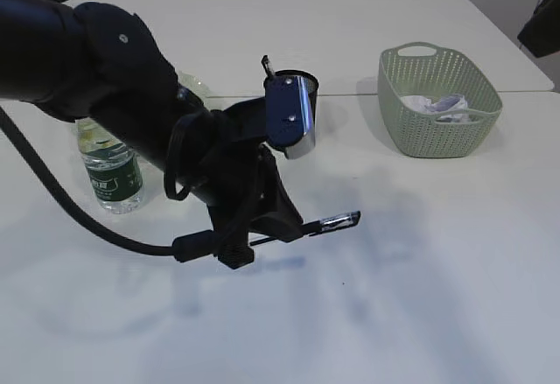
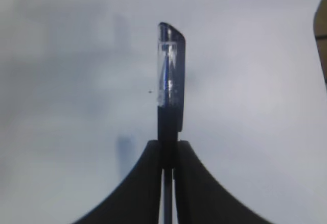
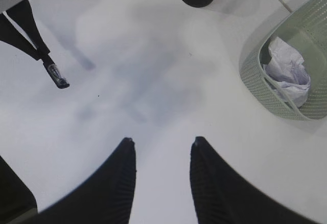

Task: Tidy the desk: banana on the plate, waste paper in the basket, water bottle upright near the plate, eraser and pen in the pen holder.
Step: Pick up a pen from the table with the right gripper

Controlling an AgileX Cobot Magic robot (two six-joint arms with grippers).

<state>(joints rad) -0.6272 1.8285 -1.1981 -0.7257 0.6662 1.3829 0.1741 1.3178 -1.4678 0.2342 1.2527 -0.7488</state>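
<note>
Left gripper (image 2: 168,150) nearest lens, clamped on pen (image 2: 170,76), held level above desk (image 1: 420,296). Pen holder (image 1: 302,82) behind wrist, well apart from pen tip. Right gripper (image 3: 161,147) jaws apart, empty, hovering over bare top. Waste paper (image 1: 437,106) already inside basket (image 1: 437,143). Water bottle (image 1: 109,170) upright at left. Plate, banana, eraser hidden behind arm, cannot tell.

Risks: thin grip near pen middle, could pivot or slip during swing; level pen could strike holder rim, tip light mesh cup.
</note>
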